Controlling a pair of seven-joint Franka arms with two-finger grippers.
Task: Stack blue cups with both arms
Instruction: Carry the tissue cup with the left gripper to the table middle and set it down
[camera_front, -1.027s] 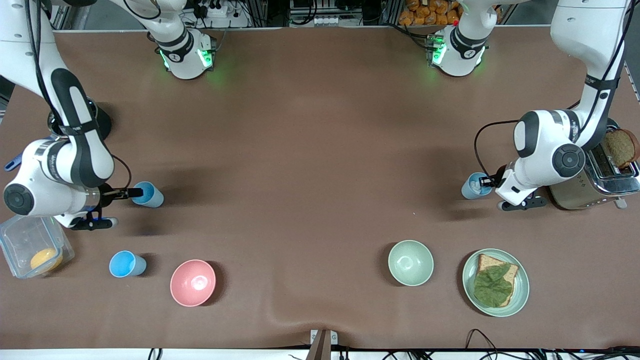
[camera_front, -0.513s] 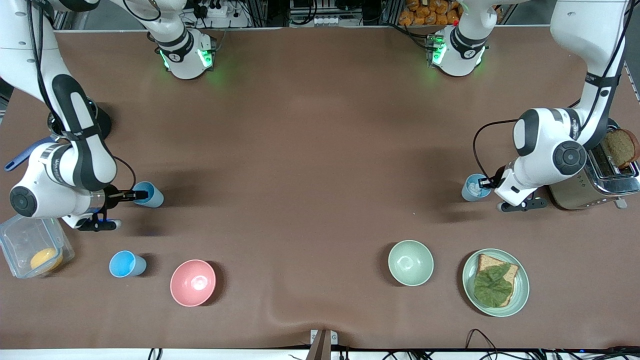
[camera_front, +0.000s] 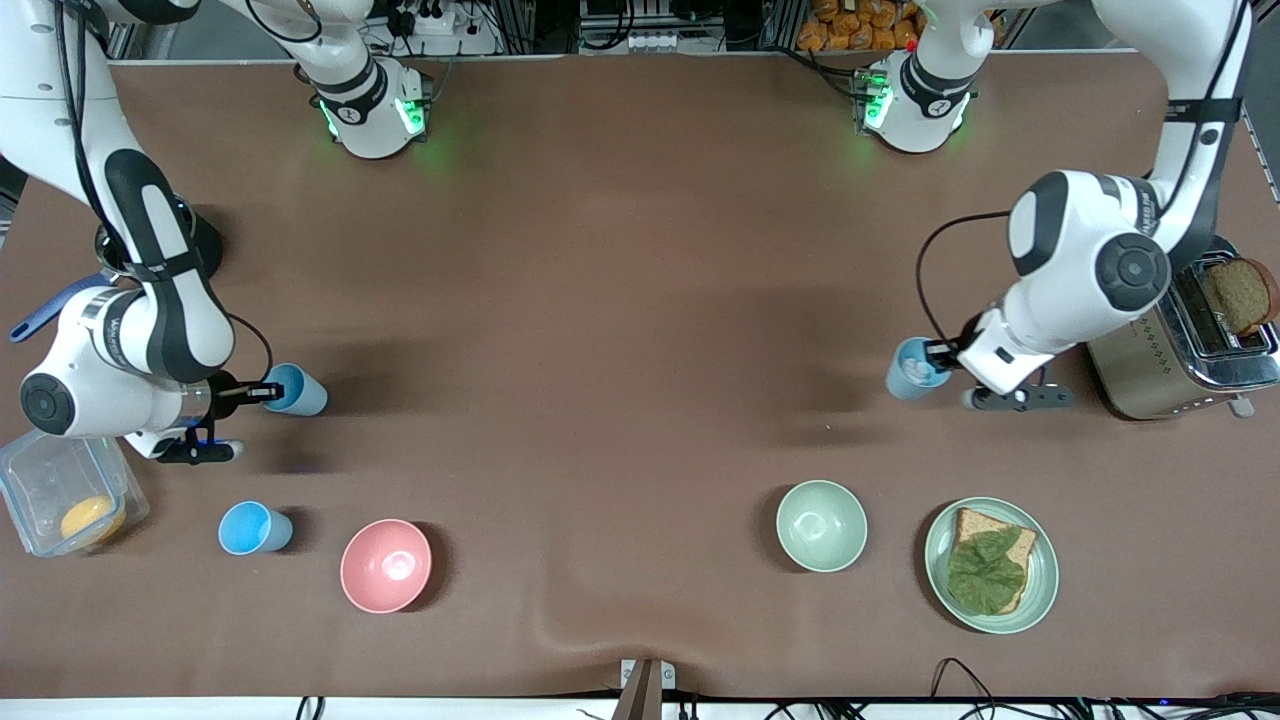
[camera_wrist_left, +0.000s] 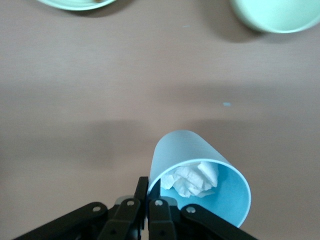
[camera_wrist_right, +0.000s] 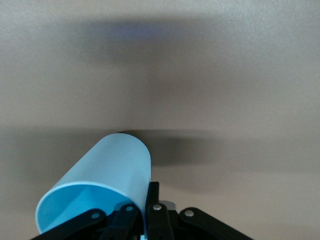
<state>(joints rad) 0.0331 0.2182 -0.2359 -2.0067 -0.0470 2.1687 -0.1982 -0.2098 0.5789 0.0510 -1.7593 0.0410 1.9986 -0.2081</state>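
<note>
A pale grey-blue cup (camera_front: 910, 370) with crumpled white paper inside hangs tilted over the table beside the toaster. My left gripper (camera_front: 937, 352) is shut on its rim, and in the left wrist view the cup (camera_wrist_left: 200, 170) sits pinched in that gripper (camera_wrist_left: 150, 189). Toward the right arm's end, a sky-blue cup (camera_front: 298, 390) stands on the table with my right gripper (camera_front: 263, 392) shut on its rim. The right wrist view shows this cup (camera_wrist_right: 105, 180) with one finger inside and one outside, the gripper (camera_wrist_right: 148, 200) closed on the wall. Another blue cup (camera_front: 255, 528) stands nearer the front camera.
A pink bowl (camera_front: 386, 565), a green bowl (camera_front: 822, 525) and a plate (camera_front: 1045, 575) with bread and lettuce lie near the front edge. A toaster (camera_front: 1150, 365) holding a bread slice stands at the left arm's end. A clear container (camera_front: 40, 470) holding an orange sits at the right arm's end.
My right gripper has shut on the sky-blue cup's rim. My left arm has lifted the pale cup and carried it away from the toaster toward the table's middle.
</note>
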